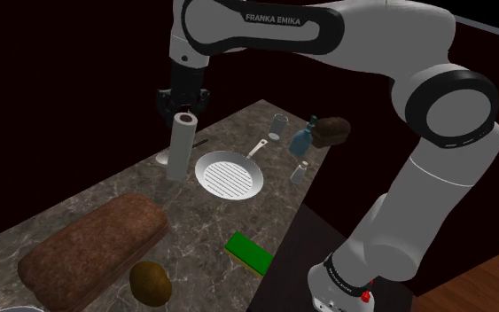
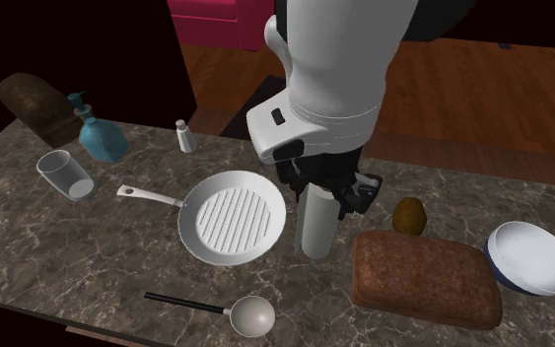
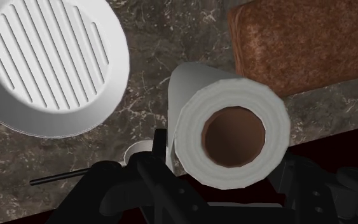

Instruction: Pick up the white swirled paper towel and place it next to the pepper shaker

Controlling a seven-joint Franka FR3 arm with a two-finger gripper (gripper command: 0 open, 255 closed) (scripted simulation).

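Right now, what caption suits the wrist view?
Upright white paper towel roll seen end-on, between white ribbed pan and brown loaf.

Dim scene w/ flat, even light, faint shadows.

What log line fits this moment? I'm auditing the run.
phase: pre-grasp | tool: over paper towel roll | roll: upright on counter beside pan | pepper shaker: beyond pan

Your arm (image 1: 274,27) rises at the shoulder view's lower right, folds at the elbow (image 1: 447,106), reaches far left; the wrist (image 1: 190,66) turns down; your end effector (image 1: 183,110) points straight downward.
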